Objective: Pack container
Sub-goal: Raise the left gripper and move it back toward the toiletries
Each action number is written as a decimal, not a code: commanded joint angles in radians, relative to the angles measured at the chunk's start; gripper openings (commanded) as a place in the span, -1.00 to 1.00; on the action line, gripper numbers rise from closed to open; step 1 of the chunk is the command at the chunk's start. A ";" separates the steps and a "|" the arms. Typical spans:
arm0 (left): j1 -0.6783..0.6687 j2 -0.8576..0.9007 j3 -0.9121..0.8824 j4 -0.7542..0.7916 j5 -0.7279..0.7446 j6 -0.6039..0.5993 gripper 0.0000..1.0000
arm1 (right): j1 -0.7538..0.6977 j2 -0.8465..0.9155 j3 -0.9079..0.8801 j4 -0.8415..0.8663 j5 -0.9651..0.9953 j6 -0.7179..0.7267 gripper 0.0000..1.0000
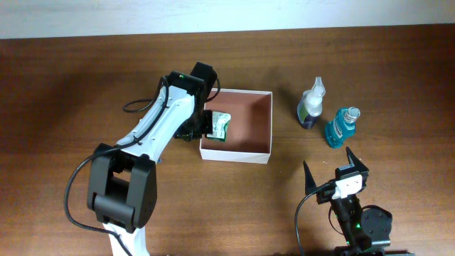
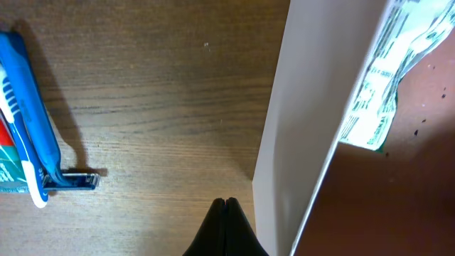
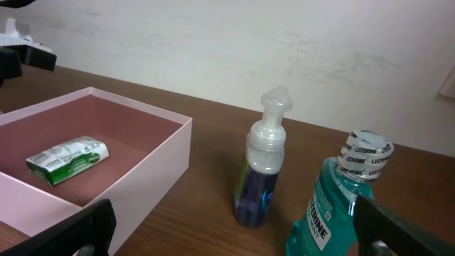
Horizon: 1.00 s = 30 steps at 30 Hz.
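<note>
Pinkish-brown inside, white outside, the container [image 1: 238,153] sits mid-table, mouth up and square, so it has no real long axis. You've one green packet [image 1: 219,126] packed; the pump bottle [image 1: 311,105], mouthwash bottle [image 1: 341,126] and blue packaged item [image 2: 28,121] wait outside. The left gripper [image 2: 226,206] is pressed together, empty, at its left wall. The right gripper [image 1: 328,160] is spread.

Soft, even indoor light, pretty flat overall, no harsh glare

Overhead view: the wooden surface [image 1: 71,71] dims toward the left edge and corners, and the left arm [image 1: 153,128] throws only a faint shadow. Left wrist view: the blue pack [image 2: 28,121] drops a soft shadow to its right, and the green-and-white packet [image 2: 377,92] looks bright and a bit smeared. Right wrist view: the fingers [image 3: 67,231] of the right tool [image 1: 329,160] are dark, out-of-focus blobs in the near corners, and the bottles [image 3: 264,167] are sharp.
</note>
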 commanded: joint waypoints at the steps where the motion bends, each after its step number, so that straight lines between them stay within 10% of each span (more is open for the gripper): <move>1: 0.000 -0.025 -0.008 -0.006 0.042 0.020 -0.99 | -0.008 -0.007 -0.007 -0.001 0.002 0.003 0.97; 30: 0.012 -0.026 -0.008 -0.039 0.115 0.126 -0.96 | -0.008 -0.007 -0.007 -0.001 0.002 0.003 0.97</move>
